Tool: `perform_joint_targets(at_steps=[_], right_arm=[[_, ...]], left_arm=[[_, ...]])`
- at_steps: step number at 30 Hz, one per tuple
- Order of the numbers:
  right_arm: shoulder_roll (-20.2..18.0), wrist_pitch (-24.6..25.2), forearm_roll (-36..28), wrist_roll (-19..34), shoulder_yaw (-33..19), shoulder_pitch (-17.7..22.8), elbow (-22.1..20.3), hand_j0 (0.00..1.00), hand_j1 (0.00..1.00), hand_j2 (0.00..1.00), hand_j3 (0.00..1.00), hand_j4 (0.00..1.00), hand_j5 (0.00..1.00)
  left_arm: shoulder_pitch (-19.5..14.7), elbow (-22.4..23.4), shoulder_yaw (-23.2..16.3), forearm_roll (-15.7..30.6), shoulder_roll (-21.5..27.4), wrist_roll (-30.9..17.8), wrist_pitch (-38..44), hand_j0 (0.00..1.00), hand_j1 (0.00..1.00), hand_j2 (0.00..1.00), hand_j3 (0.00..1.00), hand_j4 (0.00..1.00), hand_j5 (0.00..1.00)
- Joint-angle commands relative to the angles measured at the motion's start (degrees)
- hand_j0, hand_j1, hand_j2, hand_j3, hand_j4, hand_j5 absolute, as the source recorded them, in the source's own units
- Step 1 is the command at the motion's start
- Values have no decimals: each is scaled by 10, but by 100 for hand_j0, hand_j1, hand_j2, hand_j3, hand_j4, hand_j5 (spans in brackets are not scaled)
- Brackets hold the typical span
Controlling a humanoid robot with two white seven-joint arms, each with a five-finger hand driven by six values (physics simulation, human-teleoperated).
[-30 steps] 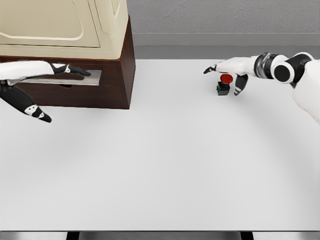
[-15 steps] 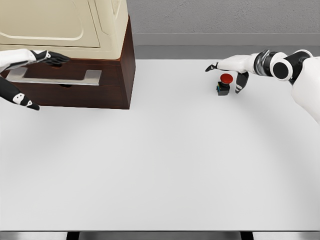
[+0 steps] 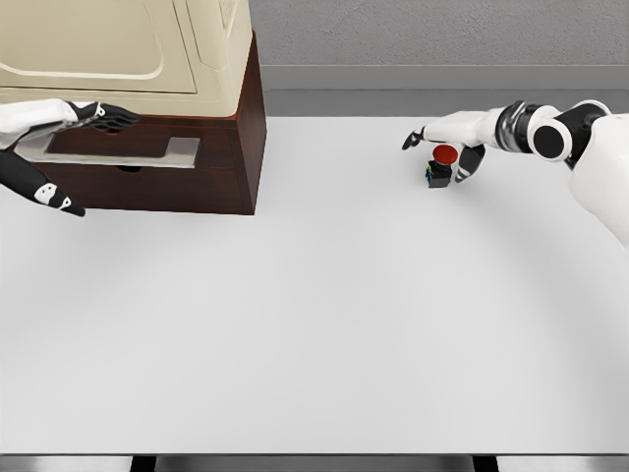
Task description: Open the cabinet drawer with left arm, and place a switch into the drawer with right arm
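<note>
table (image 3: pixel 314 324): white, matte, fills most of the head view; dark strip along its near edge at the bottom
wall (image 3: pixel 442 31): grey, textured, behind the table's far edge, with a paler band running along the base
cabinet (image 3: pixel 211 147): far left corner of the table, dark brown base, cream upper body with a raised panel outline
drawer (image 3: pixel 118 149): in the brown base, pulled out a little, grey rim showing, inside shadowed
switch (image 3: pixel 441 165): red mushroom cap on a dark body, upright on the table, far right side, well apart from the cabinet
left hand (image 3: pixel 93 116): over the drawer's back edge, fingers stretched flat, holding nothing
right hand (image 3: pixel 454 138): just above the switch, thumb and fingers spread to either side of it; can't tell if they touch it, not clamped
</note>
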Motion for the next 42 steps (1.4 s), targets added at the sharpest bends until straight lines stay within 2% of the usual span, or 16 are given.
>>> perform_joint_targets(at_steps=[1,9,10,18,25,36,42], right_arm=[[0,1,-1,0,-1,0,0,85,85,85,85,85,85],[-1,1,-1,0,-1,2,0,76,76,76,76,76,76],[-1,0,-2,0,-2,2,0,70,70,70,70,70,70],[-1,-1,-2,0,-2,2,-1,64,64,64,64,64,64],[-1,-1,-2,0,-1,3,-1,61,61,61,61,61,61],[0,-1,-3,0,-1,3,-2,48,48,48,48,48,48],[1,-18,-4,0,-2,1,-6,45,45,45,45,45,45]], left_arm=[[2,5,2,-1,0,0,1,100,100,100,100,100,100],[11,31,2,-9,-14,0,3,100,100,100,100,100,100],[11,39,2,-10,-19,-1,3,100,100,100,100,100,100],[15,43,2,-9,-42,0,3,100,100,100,100,100,100],[26,40,3,-8,-41,-1,3,100,100,100,100,100,100],[27,49,8,-9,-40,-1,3,100,100,100,100,100,100],[27,56,7,-10,-43,-1,3,100,100,100,100,100,100]])
